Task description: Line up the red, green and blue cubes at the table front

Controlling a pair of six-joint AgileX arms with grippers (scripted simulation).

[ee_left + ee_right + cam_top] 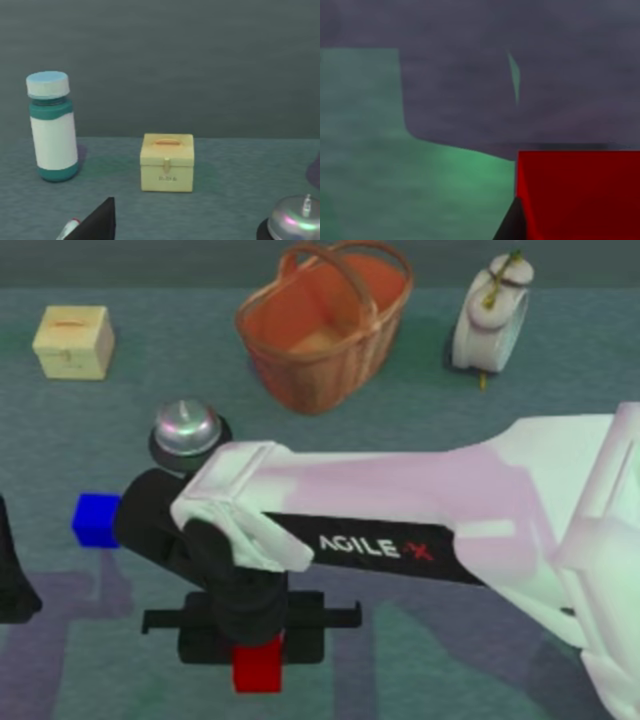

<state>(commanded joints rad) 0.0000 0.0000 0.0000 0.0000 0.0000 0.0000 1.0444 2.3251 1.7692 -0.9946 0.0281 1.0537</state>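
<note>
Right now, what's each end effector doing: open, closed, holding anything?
Right end effector: at the table's front, down at the red cube; whether it is closed on it cannot be told.
Left end effector: parked at the left edge, only partly visible.

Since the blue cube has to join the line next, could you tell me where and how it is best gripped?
Grip the blue cube across two opposite flat side faces, coming straight down from above. It sits flat on the table, its top uncovered, though the right arm lies close beside it. The left arm, parked at the left edge, is nearer.
</note>
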